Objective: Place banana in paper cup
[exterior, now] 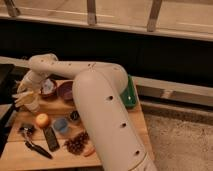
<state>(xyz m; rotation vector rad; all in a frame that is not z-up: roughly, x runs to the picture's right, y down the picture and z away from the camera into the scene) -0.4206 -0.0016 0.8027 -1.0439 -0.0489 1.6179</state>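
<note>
My gripper (24, 94) is at the left edge of the wooden table, at the end of the cream arm that reaches across from the right. It is shut on the banana (22, 98), whose pale yellow strips hang from the fingers. The off-white paper cup (33, 106) stands directly below and slightly right of the banana. The banana's lower end is at the cup's rim, and I cannot tell whether it is inside.
On the wooden table (60, 107) are a purple bowl (65, 91), a second bowl (48, 88), an orange fruit (42, 120), a blue cup (61, 125), a small metal cup (75, 116), black tools (50, 139), a brown cluster (77, 144) and a carrot (89, 150). A green object (131, 94) sits behind the arm.
</note>
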